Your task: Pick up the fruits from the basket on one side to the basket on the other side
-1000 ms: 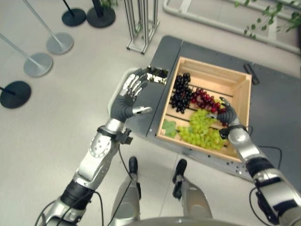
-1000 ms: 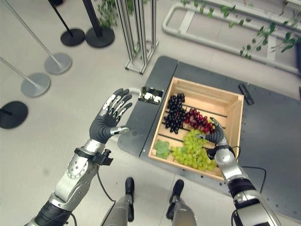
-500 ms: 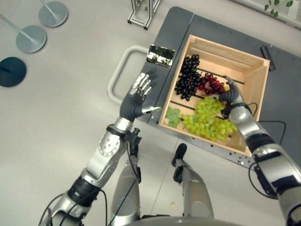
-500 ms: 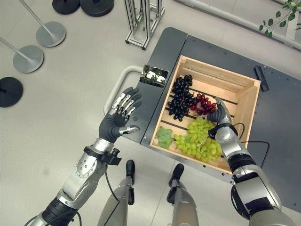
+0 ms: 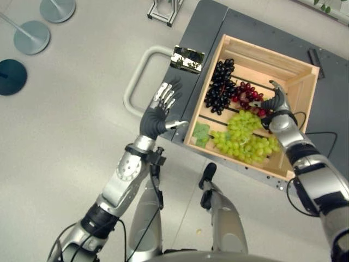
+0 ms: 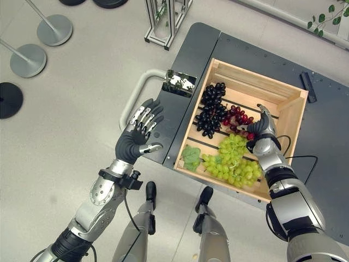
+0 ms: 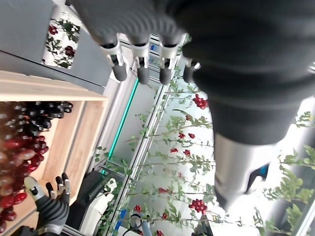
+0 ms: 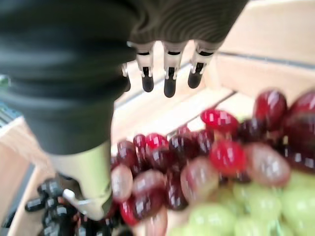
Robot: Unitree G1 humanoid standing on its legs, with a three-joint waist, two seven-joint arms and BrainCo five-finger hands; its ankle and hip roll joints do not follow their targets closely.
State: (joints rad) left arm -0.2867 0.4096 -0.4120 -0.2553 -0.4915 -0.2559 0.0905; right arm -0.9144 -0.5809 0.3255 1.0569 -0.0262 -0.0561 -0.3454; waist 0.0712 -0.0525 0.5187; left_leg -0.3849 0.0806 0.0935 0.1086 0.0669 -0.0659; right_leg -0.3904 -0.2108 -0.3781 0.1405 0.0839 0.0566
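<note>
While all three grape bunches lie in the slatted wooden crate [image 6: 290, 117], our right hand [image 6: 263, 129] hovers, fingers apart, over the red grape bunch [image 6: 238, 116], nothing moved.

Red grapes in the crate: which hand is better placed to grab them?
The right hand: it hovers open right over the red grapes. The left hand is open outside the crate.
</note>
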